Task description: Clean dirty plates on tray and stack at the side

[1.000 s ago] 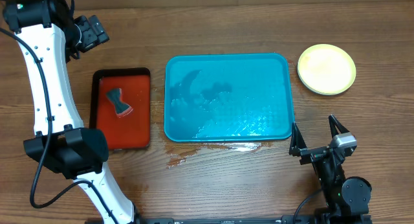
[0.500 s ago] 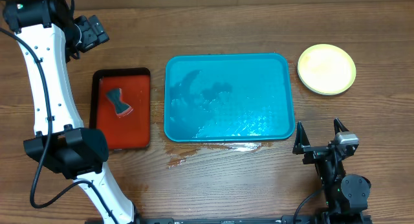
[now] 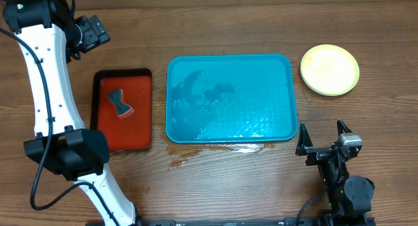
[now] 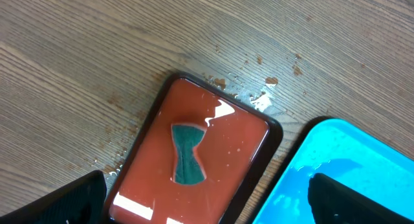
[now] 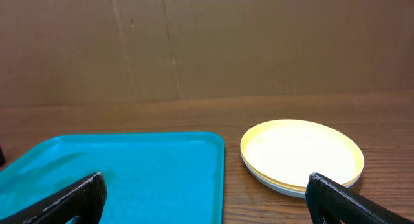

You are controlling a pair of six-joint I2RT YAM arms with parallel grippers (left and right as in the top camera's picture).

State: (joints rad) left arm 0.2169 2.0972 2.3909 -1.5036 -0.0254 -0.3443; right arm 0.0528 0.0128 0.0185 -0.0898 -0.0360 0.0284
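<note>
Overhead shows the plates (image 3: pixel 329 70) as a single yellow disc on the table beside the wet tray (image 3: pixel 228 57), at its far right corner. The left gripper (image 3: pixel 96 29) and right gripper (image 3: pixel 320 131) are both spread wide, gripping nothing. Only the right wrist view shows stacked rims beneath the top plate.

Glossy wet plastic tray (image 3: pixel 261 76), smooth matt plates (image 3: pixel 330 69) — grained wooden table (image 3: pixel 228 30)

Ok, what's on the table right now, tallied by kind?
Trays: 2, the blue tray and the red tray
Sponge: 1, lying in the red tray
Plate stack: 1, yellow on top, beside the blue tray; how many plates are in it is unclear
Total: 4
</note>
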